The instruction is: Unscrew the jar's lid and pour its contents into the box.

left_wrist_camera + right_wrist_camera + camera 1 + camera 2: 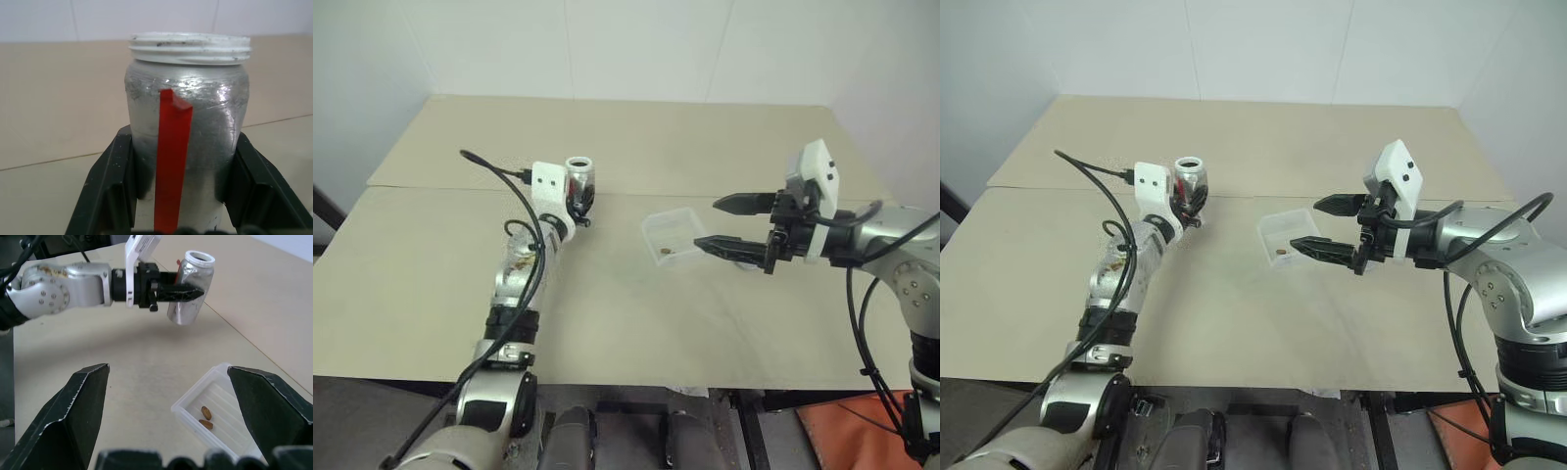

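My left gripper [580, 209] is shut on the jar [579, 180] and holds it upright above the table, left of the box. The jar [186, 98] has a silvery body with a red strip, and its white threaded mouth is uncovered. The lid lies on the table right of the box, partly hidden under my right gripper. The box [195, 394], a shallow clear tray, lies on the table at the middle. In it lie the contents [205, 411], two small brown bits. My right gripper [707, 223] hovers open at the box's right edge, nothing between its fingers, pointing toward the jar [193, 284].
The beige table [636, 313] has a seam running across it behind the box, and its front edge is close to me. A black cable [514, 196] loops over my left forearm. White walls stand behind the table. An orange object [857, 431] lies below at the right.
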